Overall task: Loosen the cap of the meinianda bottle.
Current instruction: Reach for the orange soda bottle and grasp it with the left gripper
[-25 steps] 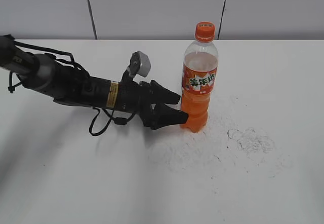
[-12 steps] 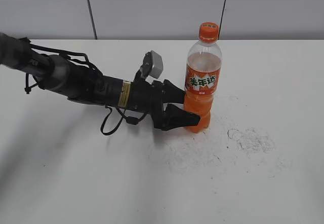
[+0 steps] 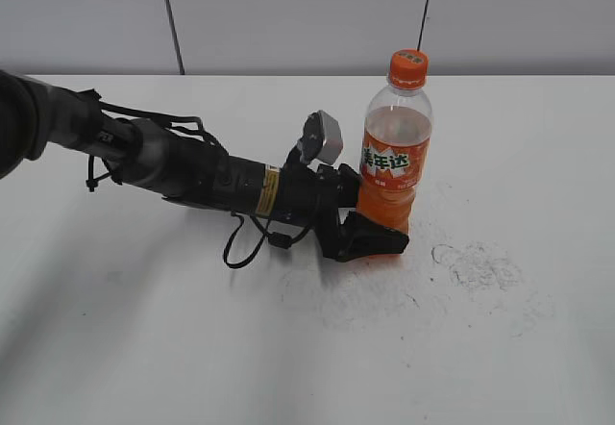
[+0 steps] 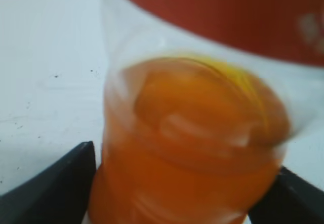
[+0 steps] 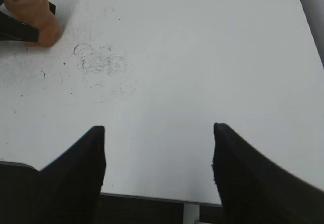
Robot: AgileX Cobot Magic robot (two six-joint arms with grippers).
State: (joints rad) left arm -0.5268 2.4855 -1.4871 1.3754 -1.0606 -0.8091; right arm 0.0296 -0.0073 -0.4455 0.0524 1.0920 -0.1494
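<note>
The meinianda bottle (image 3: 395, 173) stands upright on the white table (image 3: 500, 348), clear plastic with orange drink and an orange label. Its orange cap (image 3: 408, 67) sits on top. My left gripper (image 3: 382, 221) is open, its black jaws on either side of the bottle's base. In the left wrist view the blurred bottle (image 4: 192, 148) fills the frame between the two fingers (image 4: 61, 183). My right gripper (image 5: 158, 155) is open and empty above the table's near edge. It sees the bottle's base (image 5: 33, 8) at its far left.
Grey scuff marks (image 3: 476, 263) lie on the table right of the bottle. A grey panelled wall (image 3: 288, 12) runs along the table's back edge. The left arm (image 3: 173, 170) stretches low across the table's left half.
My left gripper has moved right and its jaws have come around the bottle's base. The bottle has shifted a little to the right. The jaws stay spread.
</note>
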